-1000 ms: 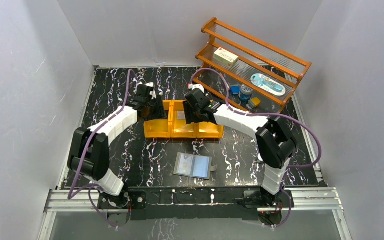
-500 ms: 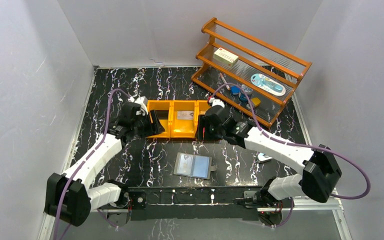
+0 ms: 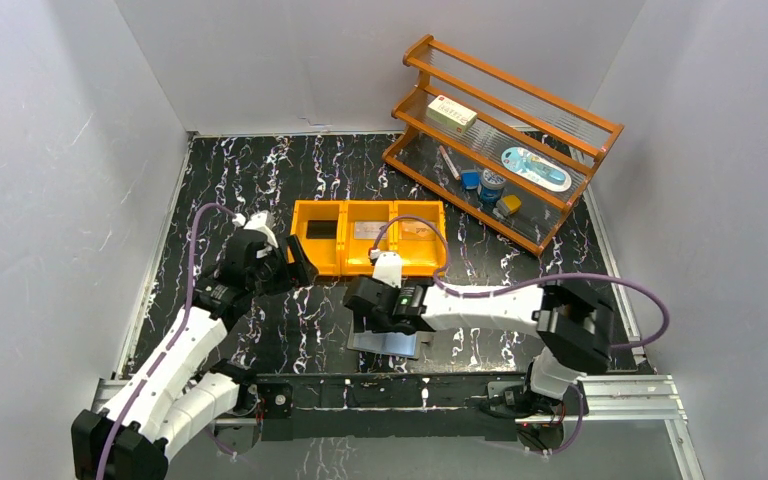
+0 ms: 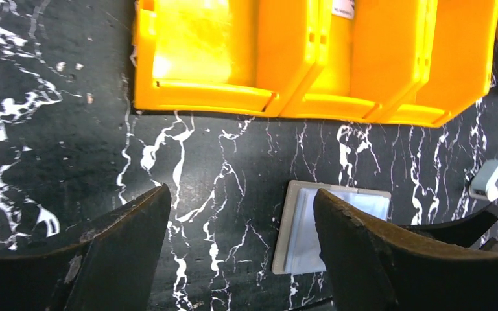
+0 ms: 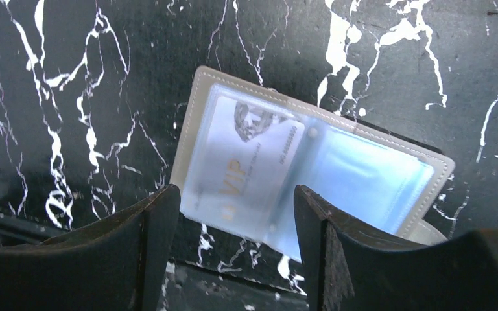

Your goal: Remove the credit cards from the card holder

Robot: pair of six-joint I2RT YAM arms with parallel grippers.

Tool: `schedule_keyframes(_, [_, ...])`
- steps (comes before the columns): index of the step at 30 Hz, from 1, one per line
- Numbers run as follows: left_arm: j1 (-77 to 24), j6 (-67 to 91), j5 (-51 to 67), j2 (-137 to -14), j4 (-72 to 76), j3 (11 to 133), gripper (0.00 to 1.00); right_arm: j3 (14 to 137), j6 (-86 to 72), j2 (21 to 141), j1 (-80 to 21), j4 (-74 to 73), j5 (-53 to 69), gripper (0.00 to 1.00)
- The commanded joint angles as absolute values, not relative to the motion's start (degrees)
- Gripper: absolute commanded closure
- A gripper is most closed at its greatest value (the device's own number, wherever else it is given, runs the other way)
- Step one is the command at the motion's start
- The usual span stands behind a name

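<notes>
Right gripper [image 5: 237, 194] jaws spread, empty, above open card holder [image 5: 376, 175]; left gripper [image 4: 241, 196] likewise released

**Robot test cell, lab setup**

Here's a lab rig: plain white panels [image 3: 290, 60] box in a black marbled tabletop [image 3: 260, 170]. Left arm [image 3: 175, 345] and right arm [image 3: 480, 305] stand bolted at an aluminium rail [image 3: 630, 398], with a wooden prop rack [image 3: 520, 87] behind.

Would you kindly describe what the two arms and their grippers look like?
The left arm and right arm have white links and black joints, each with a purple cable running along it. The left gripper and right gripper have broad black fingers, scuffed at the edges.
</notes>
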State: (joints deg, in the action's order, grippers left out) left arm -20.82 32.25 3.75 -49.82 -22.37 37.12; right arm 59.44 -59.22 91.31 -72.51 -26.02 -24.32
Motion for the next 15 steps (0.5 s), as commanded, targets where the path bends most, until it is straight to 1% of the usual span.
schedule_keyframes(1, [-20.9,33.0,-3.0,-46.6,-25.5,38.0,0.19,66.6,-66.5,95.8,-73.8,-33.0,-32.8,0.26])
schedule_keyframes(5, [-20.9,32.0,-4.6,-45.5,-27.5,38.4,0.15,68.4,-67.9,98.4,-74.3,-34.0,-33.2,0.26])
schedule_keyframes(9, [-20.9,30.6,-5.6,-45.3,-28.7,38.1,0.14,69.8,-70.5,101.7,-74.4,-36.1,-33.2,0.26])
schedule_keyframes(15, [-20.9,29.9,-5.7,-45.4,-29.2,37.6,0.14,70.8,-72.0,105.3,-74.4,-36.5,-32.5,0.31])
